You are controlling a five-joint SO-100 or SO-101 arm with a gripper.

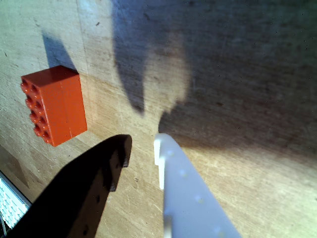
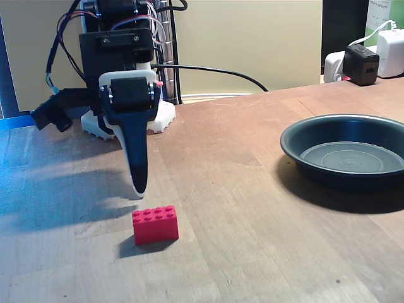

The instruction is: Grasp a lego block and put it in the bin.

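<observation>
Your hand (image 1: 142,144) hangs released and empty, fingers apart, above the counter (image 1: 237,99). In the wrist view the lego block (image 1: 53,104) lies left of the dark finger (image 1: 111,163), outside the gap, its long axis roughly parallel to the fingers. In the fixed view it sits nearer than the hand; the bin (image 2: 346,151) stands far right.

Hard, warm side light; long dark shadows across the table (image 2: 240,189); slight softness.

text: none readable | green-and-white box (image 2: 380,16) at the table's far right corner carries print, too small to make out | lego block (image 2: 155,225): no marking
</observation>
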